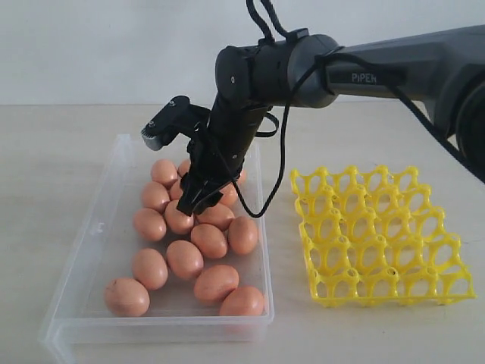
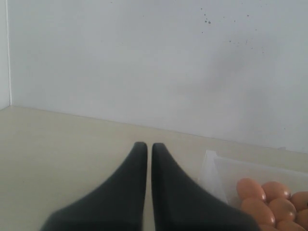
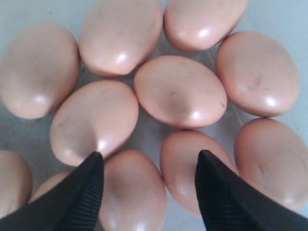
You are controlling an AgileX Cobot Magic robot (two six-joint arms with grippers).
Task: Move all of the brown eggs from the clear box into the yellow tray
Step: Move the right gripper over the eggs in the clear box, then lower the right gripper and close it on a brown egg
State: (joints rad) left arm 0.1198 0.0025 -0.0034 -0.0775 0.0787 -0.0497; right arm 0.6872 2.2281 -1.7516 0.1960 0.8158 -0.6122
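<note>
- While the right gripper [image 1: 194,202] hangs over the middle of the clear box [image 1: 151,327], its jaws stand wide apart and grip nothing. The right wrist view shows both ribbed fingers [image 3: 79,197] just over the packed shells; whether a tip touches one cannot be told.
- Brown eggs [image 1: 184,258]: all those in view lie loose on the floor of the clear box, most touching a neighbour. A few are partly hidden behind the arm in the exterior view.
- Yellow tray [image 1: 379,297]: it rests on the table [image 1: 61,152] to the right of the box and apart from it. Every cup in view is empty, so 0 eggs appear to have been moved.
- Left gripper [image 2: 149,147]: its fingers are drawn almost together with nothing between them. It is clear of the box, whose corner lies ahead of it.
- Handling, as a judgement: each egg is probably light, rigid and brittle, and its glossy shell is likely to slip under hard pads.
- Best hold, as a judgement: grip across the short axis at the widest girth, with gentle pressure. The 2 fingers need free gaps on both flanks, which the tight cluster hardly offers, so an egg at the edge of the cluster looks easier.
</note>
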